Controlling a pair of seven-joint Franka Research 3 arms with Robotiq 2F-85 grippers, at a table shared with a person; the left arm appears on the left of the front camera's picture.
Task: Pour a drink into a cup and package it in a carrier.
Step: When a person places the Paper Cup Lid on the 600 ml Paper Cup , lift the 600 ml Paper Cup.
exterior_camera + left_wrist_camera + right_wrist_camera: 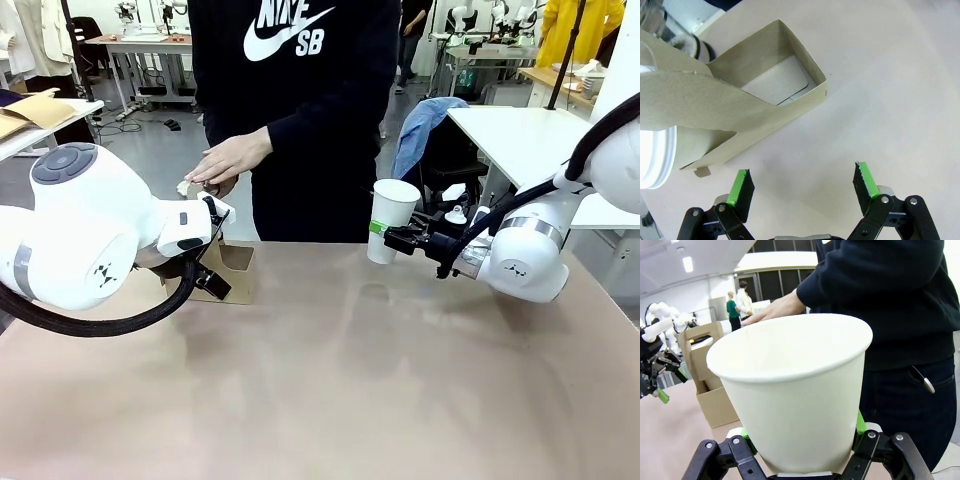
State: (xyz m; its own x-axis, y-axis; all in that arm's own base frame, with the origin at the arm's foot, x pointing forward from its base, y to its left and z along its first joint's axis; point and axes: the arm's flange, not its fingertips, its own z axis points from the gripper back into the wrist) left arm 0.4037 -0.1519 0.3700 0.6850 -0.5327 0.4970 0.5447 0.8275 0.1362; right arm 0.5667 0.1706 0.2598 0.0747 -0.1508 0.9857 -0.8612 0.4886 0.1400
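Cup point(790, 390): plain white paper, tapered, rolled rim, mouth wider than base. The side that shows is unmarked. The inner wall in view is white. The bottom is hidden from the right wrist camera, so I cannot tell what is in it.

Cup vs. right gripper point(802, 430): the cup stands between the two fingers, which are clamped on its lower part with a green pad pressed to each side. In the front view the cup is lifted off the table point(350, 380), near the far edge and right of centre. Its mouth is up and it tilts slightly. The arm reaches in from the right with its fingers roughly level.

Left gripper point(802, 182): jaws wide, nothing between them. It points down at bare table just beside the carrier point(790, 107) and does not touch it.

Carrier: brown cardboard, standing on the far left part of the table, well apart from the cup. The slot at the end towards the left gripper's view centre is open, with its pale cardboard floor showing. At the other end a white rim point(655, 160) shows, round and cut off by the picture edge; I cannot tell what it belongs to. A handle strip runs between the slots.

The person's hand point(230, 158) is above the carrier, palm down. Something pale sits under the fingers, too small to tell.
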